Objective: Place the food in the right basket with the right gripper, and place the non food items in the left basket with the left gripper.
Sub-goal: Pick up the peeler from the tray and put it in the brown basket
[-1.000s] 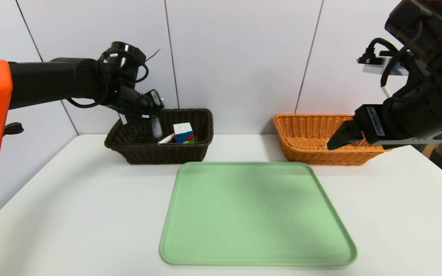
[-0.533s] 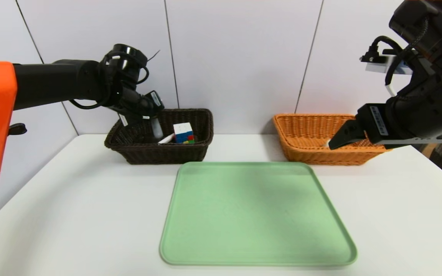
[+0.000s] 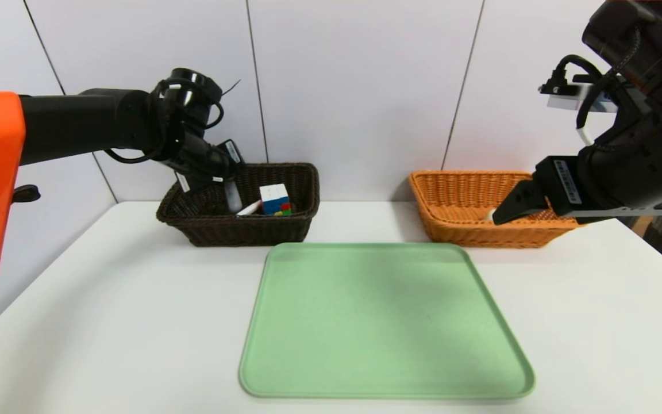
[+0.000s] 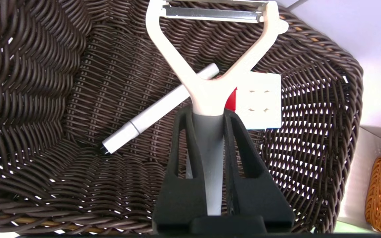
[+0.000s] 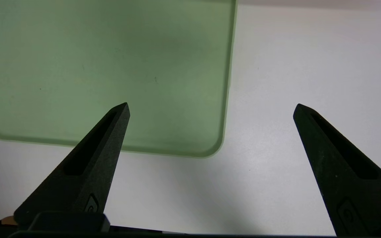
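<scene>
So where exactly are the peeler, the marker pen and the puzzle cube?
peeler (image 4: pixel 210 89): left wrist view, on the white fork where its two branches join.
marker pen (image 4: pixel 154 114): left wrist view, on the middle of the white barrel.
puzzle cube (image 3: pixel 274 199): head view, on its coloured front face.

No word, brand or number can be read anywhere. A white label (image 3: pixel 562 179) with dark marks sits on the right end effector (image 3: pixel 509 208), at the right of the head view, and another small white tag (image 3: pixel 182 183) hangs on the left arm at the upper left; both may carry print, but it is too small to make out.
</scene>
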